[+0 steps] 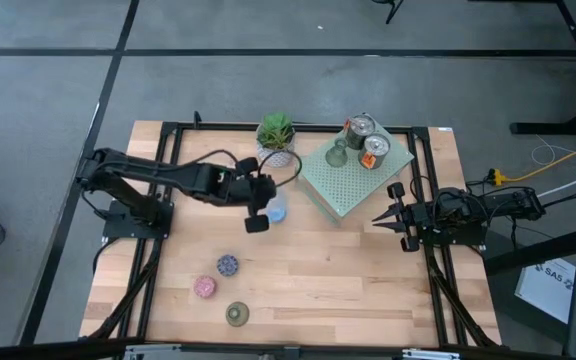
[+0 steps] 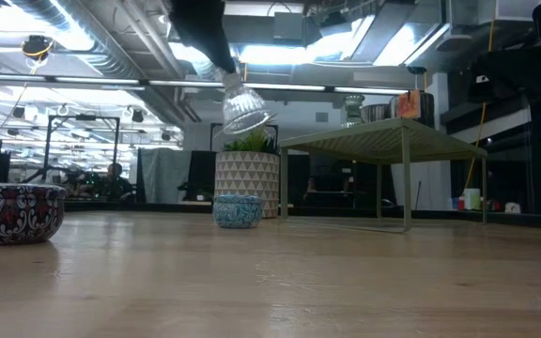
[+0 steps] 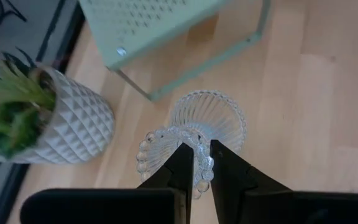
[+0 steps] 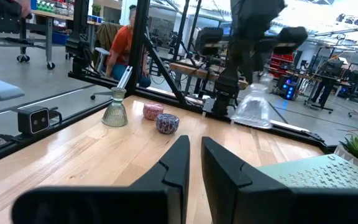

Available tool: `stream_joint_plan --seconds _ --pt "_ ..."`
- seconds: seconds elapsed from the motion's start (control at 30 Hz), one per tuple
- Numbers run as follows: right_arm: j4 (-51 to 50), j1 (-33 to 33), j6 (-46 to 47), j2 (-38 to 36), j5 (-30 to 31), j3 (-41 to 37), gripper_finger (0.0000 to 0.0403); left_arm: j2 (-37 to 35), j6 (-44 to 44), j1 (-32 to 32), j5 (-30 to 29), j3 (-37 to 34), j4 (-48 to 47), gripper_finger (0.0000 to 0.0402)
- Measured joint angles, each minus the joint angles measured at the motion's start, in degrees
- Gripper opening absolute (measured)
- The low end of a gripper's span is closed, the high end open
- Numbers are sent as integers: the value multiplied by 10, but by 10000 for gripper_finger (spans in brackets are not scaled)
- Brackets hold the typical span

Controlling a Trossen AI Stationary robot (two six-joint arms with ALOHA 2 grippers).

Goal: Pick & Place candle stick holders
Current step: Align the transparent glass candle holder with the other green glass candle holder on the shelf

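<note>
Our left claw point(image 3: 196, 163) pinches the clear glass holder point(image 3: 194, 134) by its beaded rim above the surface point(image 1: 368, 270); that thin grip could slip. Right claw point(image 1: 380, 217) waits shut, empty.

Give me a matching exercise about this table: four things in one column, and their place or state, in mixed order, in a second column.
Things:
1. left hand
2. right hand
3. blue holder
4. two shiny holders

Place or state:
a. on the green slab
b. shut, empty
c. shut on a clear glass holder, lifted
d. on the table by the plant pot

Pairs: 1-c, 2-b, 3-d, 4-a
</note>
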Motion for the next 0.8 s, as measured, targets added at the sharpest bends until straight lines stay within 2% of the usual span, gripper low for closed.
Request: stream_joint_plan --seconds 0.2,0.37,0.63,0.8 --pt "0 0 0 0 0 0 43 2 47 30 13 25 24 28" --pt "0 0 0 0 0 0 43 47 96 48 29 70 31 28" --pt "0 0 0 0 0 0 43 173 207 73 87 228 16 28" --pt "0 0 0 0 0 0 43 233 246 86 127 336 -2 28"
